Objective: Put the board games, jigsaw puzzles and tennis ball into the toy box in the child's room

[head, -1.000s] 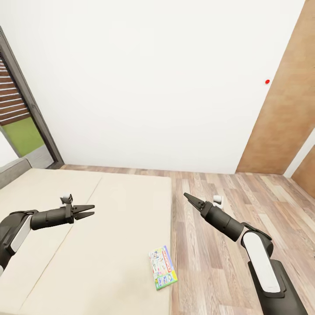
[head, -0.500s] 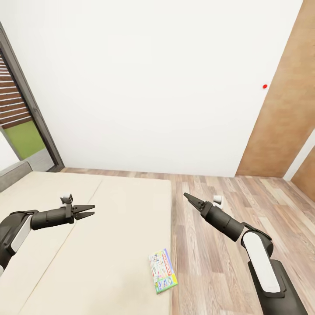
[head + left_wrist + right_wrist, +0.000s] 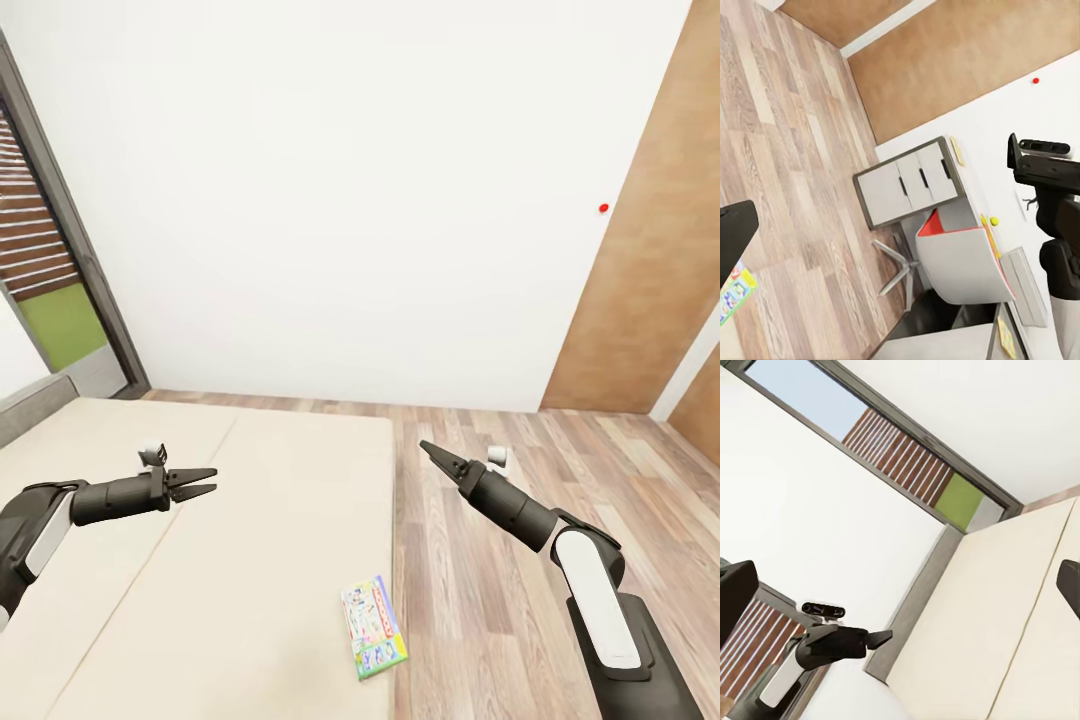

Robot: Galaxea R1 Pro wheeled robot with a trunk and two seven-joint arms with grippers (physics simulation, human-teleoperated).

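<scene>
Two-armed, reaching forward in the head view. Starting at the far left of that frame, looking past a dark-framed window [image 3: 45, 250] with brown slats and a green patch behind it. Holding the left gripper [image 3: 208, 480] at lower left, fingers spread a little apart and clamping nothing, hovering above the beige bed [image 3: 250, 520]. Facing a plain white wall [image 3: 350, 200] across the upper middle. Finding one board game [image 3: 373, 626], green-edged with a white colourful cover, lying flat at lower centre on the mattress, close to the bed's right edge and well apart from both grippers; catching a corner of it again at the lower left of the left wrist view. Holding the right gripper [image 3: 428, 448] just right of centre above the wood-plank floor [image 3: 500, 600], looking like a single point from the head camera, yet showing dark fingers at opposite edges of the right wrist view, so standing apart and gripping nothing. Passing a brown wooden panel [image 3: 650, 250] at the far right. Glimpsing, near the middle of the left wrist view, the table [image 3: 911, 184] with its white-grey drawer fronts, a white and red chair [image 3: 964, 262] just beside it, and the small yellow-green tennis ball [image 3: 994, 220] sitting on the pale top.
</scene>
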